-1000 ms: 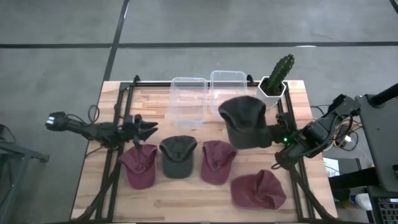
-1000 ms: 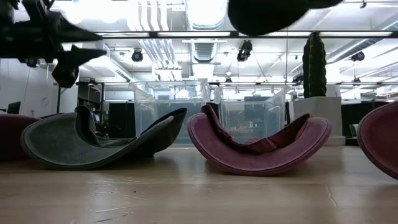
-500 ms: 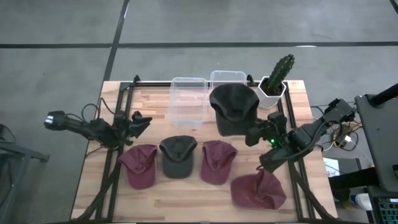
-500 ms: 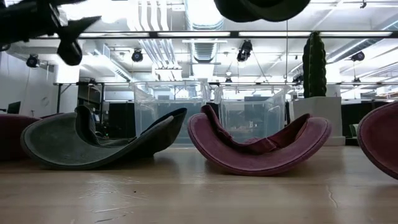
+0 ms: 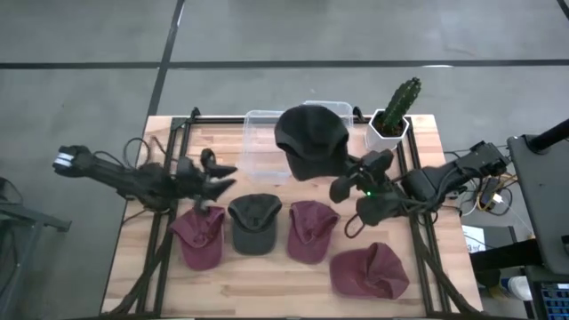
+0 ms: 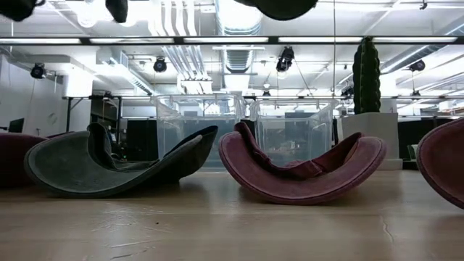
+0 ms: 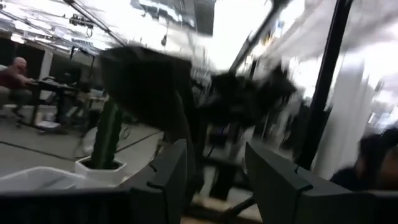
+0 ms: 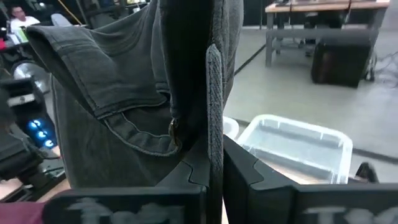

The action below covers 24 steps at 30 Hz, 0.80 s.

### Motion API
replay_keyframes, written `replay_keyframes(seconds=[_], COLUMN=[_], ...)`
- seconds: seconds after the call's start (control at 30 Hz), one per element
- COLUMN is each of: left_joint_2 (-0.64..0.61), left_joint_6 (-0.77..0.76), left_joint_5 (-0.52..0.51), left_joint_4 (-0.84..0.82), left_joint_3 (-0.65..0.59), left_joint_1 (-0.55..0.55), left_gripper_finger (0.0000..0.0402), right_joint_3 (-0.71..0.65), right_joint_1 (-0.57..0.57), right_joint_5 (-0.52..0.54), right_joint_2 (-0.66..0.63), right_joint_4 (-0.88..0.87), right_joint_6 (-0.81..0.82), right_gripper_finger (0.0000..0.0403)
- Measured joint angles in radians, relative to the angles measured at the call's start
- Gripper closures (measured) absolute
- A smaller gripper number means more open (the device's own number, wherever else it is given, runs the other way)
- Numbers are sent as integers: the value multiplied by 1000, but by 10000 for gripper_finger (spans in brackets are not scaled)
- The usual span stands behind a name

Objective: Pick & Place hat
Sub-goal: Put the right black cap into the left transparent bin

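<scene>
My right gripper [image 5: 341, 184] is shut on a dark grey hat [image 5: 311, 142] and carries it high over the two clear bins [image 5: 269, 142]; in the low view only the hat's underside [image 6: 283, 7] shows at the top edge. My left gripper [image 5: 218, 173] hovers open above the table's left part, over a maroon hat [image 5: 200, 236]. A second dark grey hat [image 5: 255, 222] and two more maroon hats [image 5: 311, 229] [image 5: 369, 271] lie on the table, resting on their curved brims and crowns. My right gripper pinches a thin edge of the dark grey hat [image 8: 214, 106] between its two fingers [image 8: 186, 174]. The fingers come at it about level from the table's right side. The hat is lifted clear, and its crown [image 8: 118, 93] bulges out past the fingers.
A cactus in a white pot [image 5: 396, 111] stands at the far right corner beside the bins. A black frame [image 5: 173, 142] runs along the table's left and right sides. Bare wood shows along the near edge [image 5: 267, 289].
My right gripper has carried the dark grey hat toward the table's left and far edge, from beside the cactus to over the clear bins, still shut on it. My left gripper has risen, leaving the top of the low view, and has shifted slightly right.
</scene>
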Motion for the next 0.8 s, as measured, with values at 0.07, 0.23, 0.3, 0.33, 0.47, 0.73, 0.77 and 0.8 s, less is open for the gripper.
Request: replay_keyframes(seconds=[0.07,0.23,0.3,0.33,0.47,0.73,0.77,0.8], left_joint_2=[39,121,158,182,269,375,379,384], left_joint_6=[38,134,160,171,192,206,207,206], left_joint_5=[-1,-4,-3,-3,-3,-73,-91,-110], left_joint_4=[-23,-3,2,-11,1,3,4,2], left_joint_3=[33,108,130,136,177,252,259,262], left_joint_1=[1,3,5,8,27,80,88,94], left_gripper_finger=[245,245,245,245,245,245,245,245], right_joint_3=[0,-1,-2,-2,-2,-2,-2,-2], right_joint_1=[-15,-38,-41,-41,-43,-38,-37,-34], right_joint_5=[0,19,23,27,34,105,121,133], right_joint_2=[1,7,12,16,40,72,72,73], right_joint_4=[27,48,58,72,119,153,153,152], right_joint_6=[-41,-50,-52,-55,-94,-150,-152,-154], right_gripper_finger=[390,390,390,390,390,390,390,390])
